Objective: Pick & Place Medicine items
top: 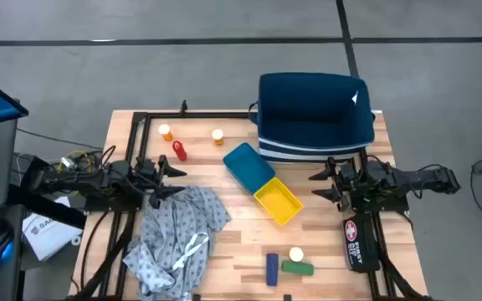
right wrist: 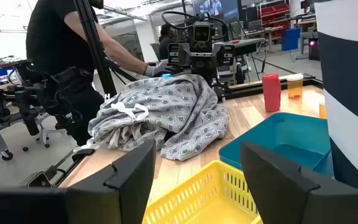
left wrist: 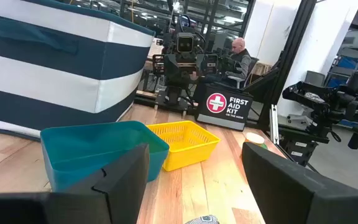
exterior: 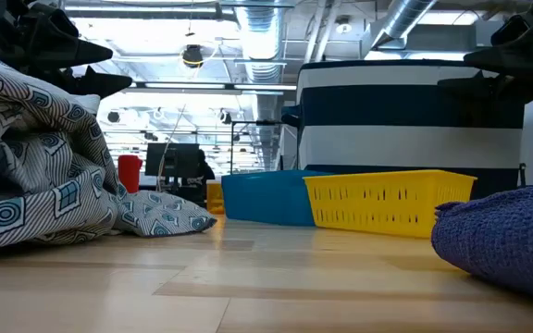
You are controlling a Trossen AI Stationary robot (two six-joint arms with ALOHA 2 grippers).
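Medicine items lie scattered on the worktop (top: 224,242): two orange pill bottles (top: 166,132) and a red bottle (top: 179,150) at the far edge, a blue cloth roll, green bottle (top: 297,268) and white-capped bottle (top: 296,253) nearest the front. The high and wrist views show both grippers' fingers apart and empty: left gripper (top: 172,181) by the cloth (top: 178,230), right gripper (top: 320,184) beside the yellow tray (top: 279,201).

Wooden tabletop (top: 233,238) and its load

Between the two arms' jaws lie a blue tray (top: 248,165) and a yellow tray (top: 278,201), touching. By the left jaws: patterned cloth (top: 174,238), red bottle (top: 179,150), two orange pill bottles (top: 166,132). Near the right jaws: striped bin (top: 312,117), first aid kit (top: 358,243). Farther off: blue cloth roll, green bottle (top: 297,268), white-capped bottle (top: 295,253).
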